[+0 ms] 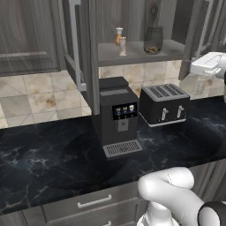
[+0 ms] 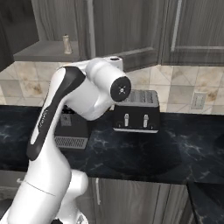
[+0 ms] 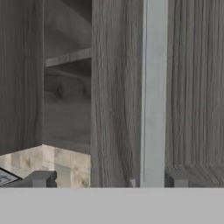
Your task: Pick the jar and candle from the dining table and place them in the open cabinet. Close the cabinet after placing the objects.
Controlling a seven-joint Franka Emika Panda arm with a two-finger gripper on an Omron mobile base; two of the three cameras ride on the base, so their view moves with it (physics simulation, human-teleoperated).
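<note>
The jar (image 1: 153,40), dark smoky glass, stands on the grey shelf (image 1: 172,46) of the open cabinet. To its left on the same shelf stands the slim cream candle (image 1: 122,46), which the right base view shows too (image 2: 66,43). In the hand view my gripper (image 3: 109,178) is open and holds nothing. It faces a dark grey wood-grain cabinet door (image 3: 116,87) from close up. The door's long silver bar handle (image 3: 153,87) rises between my fingertips, nearer the right one (image 3: 177,178). The dining table is out of view.
A small orange pale-topped item (image 1: 118,35) stands behind the candle. The left cabinet door (image 1: 70,26) hangs open toward me. A black coffee machine (image 1: 117,117) and a black toaster (image 1: 164,103) stand on the black marble counter (image 1: 39,154) under the cabinet.
</note>
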